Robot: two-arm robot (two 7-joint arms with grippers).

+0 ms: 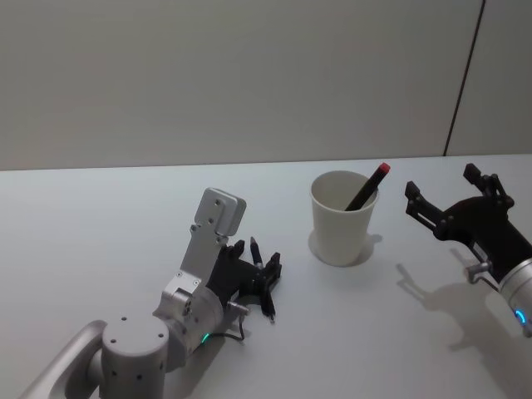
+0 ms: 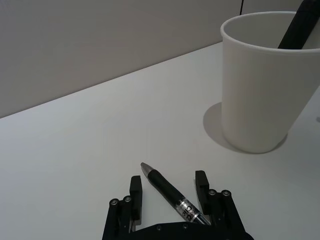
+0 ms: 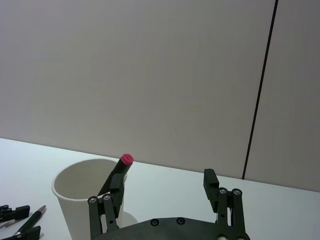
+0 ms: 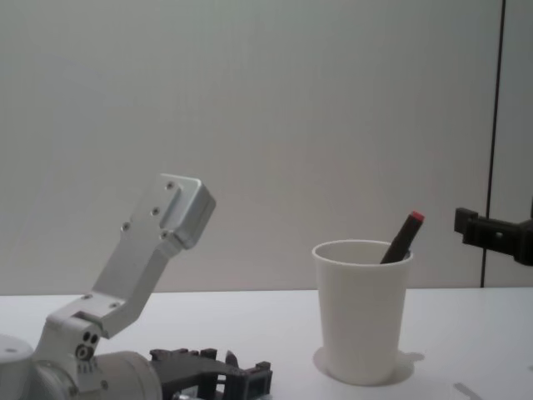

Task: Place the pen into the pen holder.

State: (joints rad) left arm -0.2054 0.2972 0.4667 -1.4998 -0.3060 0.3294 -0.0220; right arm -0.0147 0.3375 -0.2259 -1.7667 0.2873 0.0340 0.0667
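Observation:
A black pen [image 1: 254,248] lies flat on the white table, its silver tip pointing away from my left arm. My left gripper [image 1: 256,258] sits low over it, open, one finger on each side of the pen [image 2: 167,190] without pinching it. The pen holder [image 1: 342,218], a white paper cup, stands just right of it and holds a dark pen with a red cap [image 1: 371,184] leaning on its rim. My right gripper [image 1: 453,208] hovers open to the right of the pen holder [image 3: 82,195], holding nothing.
The table [image 1: 100,224] is bare white, backed by a plain grey wall. A dark vertical seam [image 1: 465,75] runs down the wall at the far right.

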